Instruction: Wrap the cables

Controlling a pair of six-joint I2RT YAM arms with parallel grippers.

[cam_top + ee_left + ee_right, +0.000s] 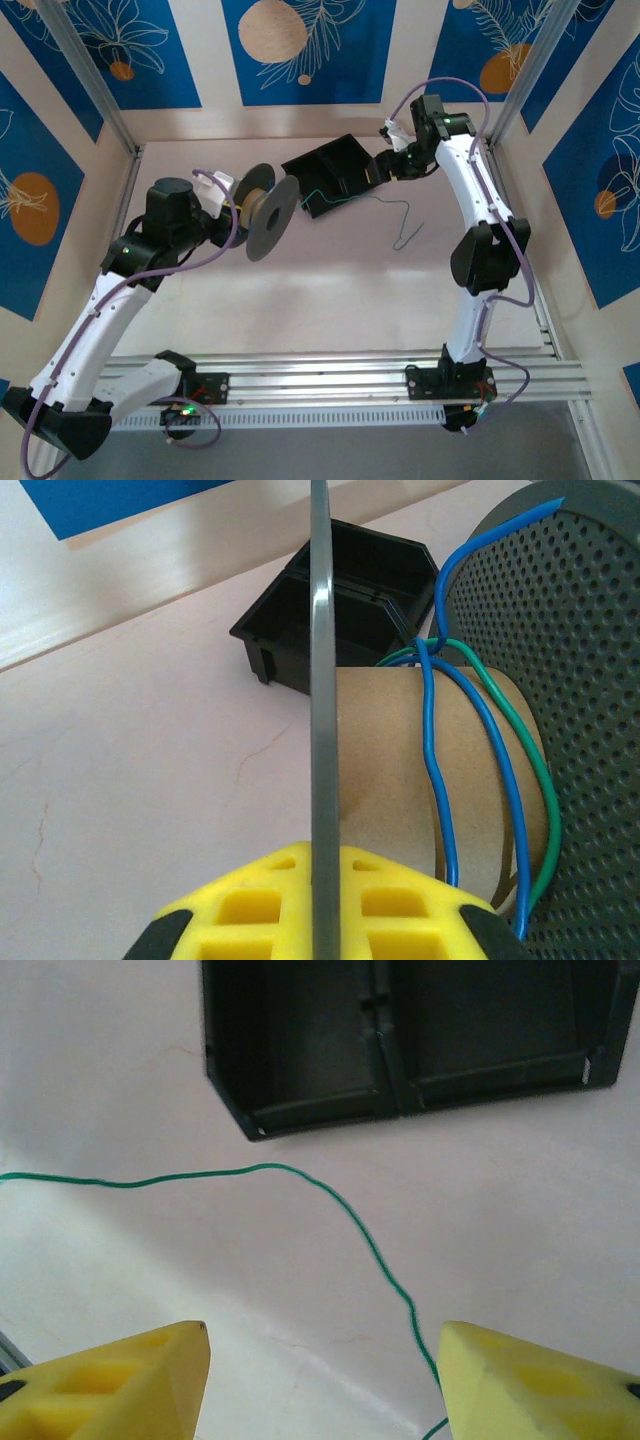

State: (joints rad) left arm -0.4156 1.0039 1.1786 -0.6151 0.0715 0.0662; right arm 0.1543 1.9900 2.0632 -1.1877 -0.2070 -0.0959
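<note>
A spool with grey flanges (272, 218) and a cardboard core (390, 760) hangs over the table's left middle. My left gripper (236, 203) is shut on the edge of one flange (320, 680), which its yellow fingers (250, 900) clamp. Blue cables (437, 770) and a green cable (545, 780) lie looped round the core, next to the perforated flange (590, 700). From the spool a loose green cable (345, 198) trails right across the table to a bent end (405, 235). My right gripper (386, 168) is open well above this green cable (330, 1195), which in its camera view passes close to its right fingertip (480, 1360).
A black two-compartment box (335, 170) lies tilted at the back middle, below the right gripper and just beyond the spool (345, 605) (400, 1050). Patterned walls enclose the table on three sides. An aluminium rail (330, 375) runs along the near edge.
</note>
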